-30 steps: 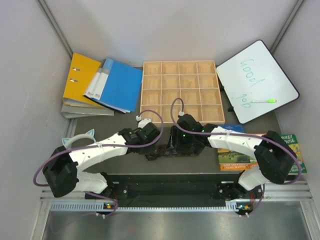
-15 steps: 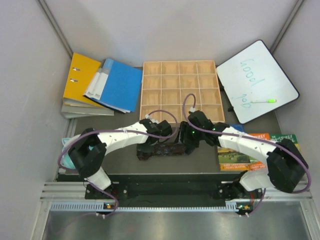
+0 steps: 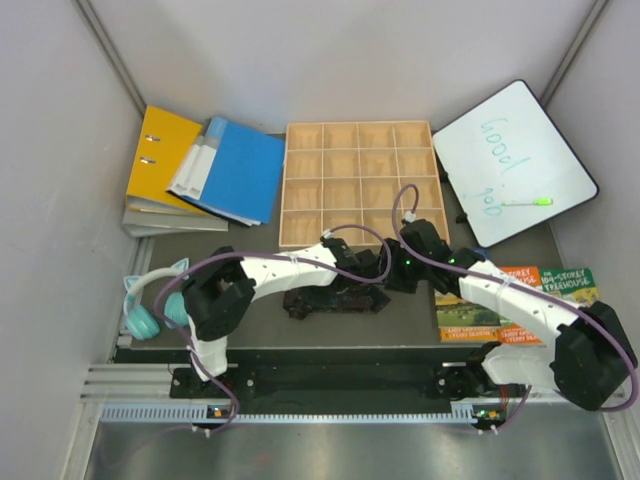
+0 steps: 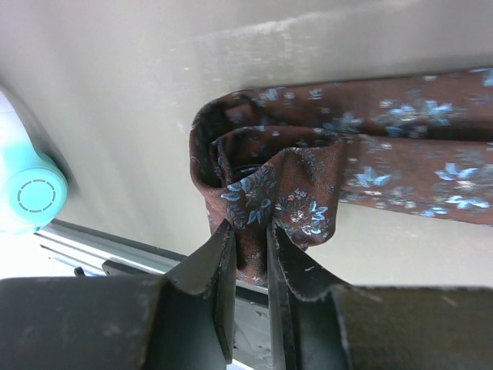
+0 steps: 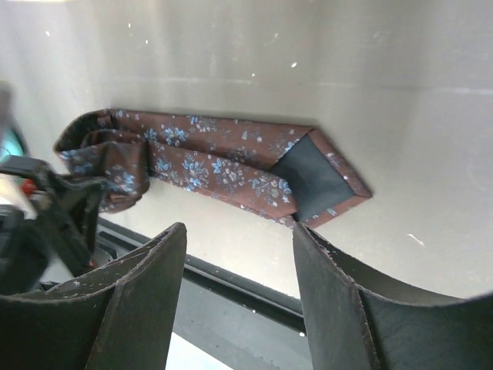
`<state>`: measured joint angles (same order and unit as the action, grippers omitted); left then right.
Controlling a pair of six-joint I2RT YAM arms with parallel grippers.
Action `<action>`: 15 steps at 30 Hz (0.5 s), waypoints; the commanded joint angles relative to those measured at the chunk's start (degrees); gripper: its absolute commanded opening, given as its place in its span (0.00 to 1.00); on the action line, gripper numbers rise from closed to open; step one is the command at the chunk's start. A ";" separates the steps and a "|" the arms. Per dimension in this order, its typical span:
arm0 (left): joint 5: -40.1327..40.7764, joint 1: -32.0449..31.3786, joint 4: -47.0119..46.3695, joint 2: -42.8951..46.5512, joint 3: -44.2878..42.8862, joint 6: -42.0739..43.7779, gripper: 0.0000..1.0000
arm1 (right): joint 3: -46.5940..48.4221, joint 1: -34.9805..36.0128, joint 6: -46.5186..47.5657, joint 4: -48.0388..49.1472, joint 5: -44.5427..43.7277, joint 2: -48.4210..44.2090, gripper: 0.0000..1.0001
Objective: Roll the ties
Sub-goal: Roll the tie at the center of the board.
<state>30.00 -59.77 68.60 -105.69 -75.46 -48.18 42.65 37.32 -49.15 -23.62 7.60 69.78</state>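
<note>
Tie (image 5: 208,166) looks limp, slippery (my guess); left pincer (image 4: 250,230) nips its nine-o'clock coil (image 4: 231,166), my right pincer (image 5: 239,231) gapes empty.

Pale grey walls (image 3: 340,60) close the booth in on three sides, evenly lit with barely a shadow. The dark table top (image 3: 410,325) ends at a ribbed aluminium rail (image 3: 340,385) on the near side, with brushed sheet metal (image 3: 340,450) nearer still. Along the back sit binders (image 3: 200,165), a wooden grid tray (image 3: 360,150) and a whiteboard (image 3: 515,165) (green scrawl on it)
</note>
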 commanded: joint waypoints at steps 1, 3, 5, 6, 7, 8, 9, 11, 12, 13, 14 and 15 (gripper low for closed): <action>0.59 -2.63 2.94 -4.69 -6.00 -3.06 0.21 | -0.99 -1.90 0.81 -0.81 -0.65 -4.38 0.58; 0.41 -3.51 3.12 -6.88 -7.33 -3.32 0.22 | -1.26 -2.43 0.89 -1.08 -0.83 -5.35 0.59; 0.32 -4.12 3.47 -8.12 -9.08 -3.41 0.24 | -1.52 -2.95 0.89 -1.69 -0.92 -6.41 0.59; 0.32 -4.30 3.56 -9.17 -9.70 -3.50 0.25 | -1.61 -3.13 0.89 -1.87 -0.83 -6.76 0.59; 0.32 -4.48 3.82 -9.62 -10.75 -3.41 0.26 | -1.70 -3.31 0.89 -2.05 -0.91 -7.37 0.59; 0.32 -4.74 3.91 -10.06 -11.37 -3.41 0.27 | -1.78 -3.39 1.07 -2.31 -0.92 -7.64 0.59; 0.32 -4.83 4.00 -11.02 -11.98 -3.41 0.30 | -1.70 -3.48 0.98 -2.40 -1.00 -7.99 0.59; 0.24 -5.01 4.00 -11.82 -13.74 -3.15 0.35 | -1.61 -3.83 0.98 -2.75 -1.00 -8.52 0.59; -0.03 -5.09 4.00 -12.52 -14.36 -3.06 0.43 | -1.61 -3.92 1.07 -2.92 -1.09 -8.69 0.59; -0.20 -5.10 3.91 -12.87 -15.58 -2.80 0.45 | -1.52 -4.10 1.07 -3.10 -1.09 -8.78 0.59; -0.46 -5.27 3.65 -13.22 -16.20 -2.36 0.48 | -1.35 -4.10 1.24 -3.54 -1.35 -9.22 0.59; -0.64 -5.18 3.56 -13.66 -16.90 -2.09 0.55 | -1.35 -4.36 1.24 -3.89 -1.36 -9.48 0.59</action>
<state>30.13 -63.68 75.07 -116.62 -88.31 -50.13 39.75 33.15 -47.51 -30.85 4.19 63.22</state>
